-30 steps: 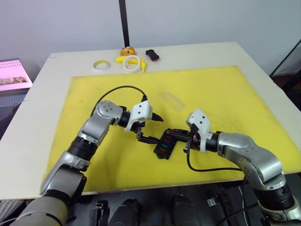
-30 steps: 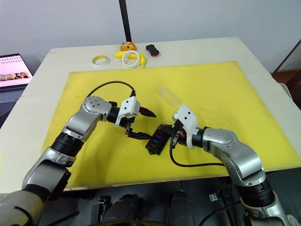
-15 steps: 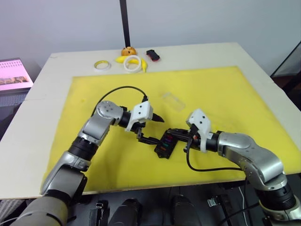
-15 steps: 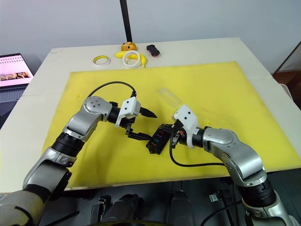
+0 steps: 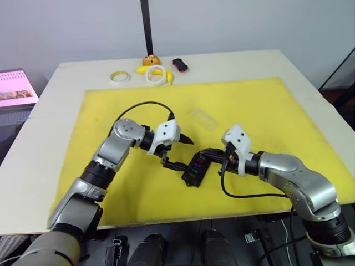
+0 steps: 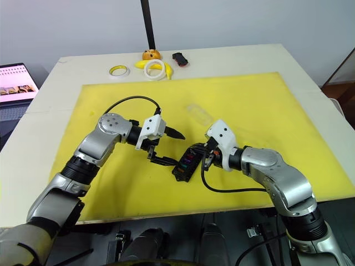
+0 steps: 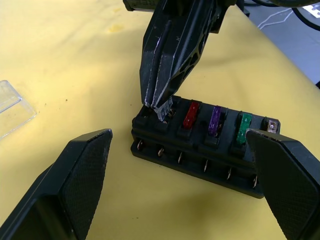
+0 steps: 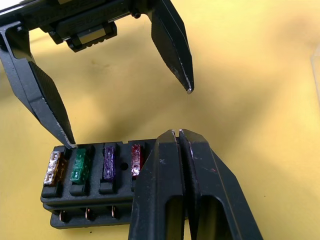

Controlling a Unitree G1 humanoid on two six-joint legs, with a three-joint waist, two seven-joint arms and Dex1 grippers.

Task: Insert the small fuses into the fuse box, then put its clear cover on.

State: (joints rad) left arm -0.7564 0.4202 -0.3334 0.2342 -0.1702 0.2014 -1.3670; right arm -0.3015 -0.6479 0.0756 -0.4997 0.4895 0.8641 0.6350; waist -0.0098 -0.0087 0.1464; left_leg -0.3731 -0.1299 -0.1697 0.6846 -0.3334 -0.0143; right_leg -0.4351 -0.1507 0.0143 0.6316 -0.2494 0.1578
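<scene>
From the head camera, a black fuse box (image 5: 194, 169) lies near the front middle of a yellow mat (image 5: 260, 105) spread over a pale counter (image 5: 44, 127). The left gripper (image 5: 178, 151) hangs over the box's left end with its jaws spread wide. The right gripper (image 6: 203, 153) reaches in from the right, its tips at the far end of the box. A clear cover (image 5: 203, 119) lies flat on the mat just beyond both arms. Two tape rings (image 5: 156, 74), a banana (image 6: 166, 70) and a small black-and-red gadget (image 5: 179, 64) sit along the far edge.

Left wrist camera: the box (image 7: 200, 145) holds a red fuse (image 7: 191, 114), a purple fuse (image 7: 214, 120) and a green fuse (image 7: 244, 128) side by side. The right gripper's jaws (image 7: 161, 107) are pressed together, tips holding a clear fuse at the slot beside the red one.

Right wrist camera: an orange fuse (image 8: 53, 167) fills the slot next to the green one.
</scene>
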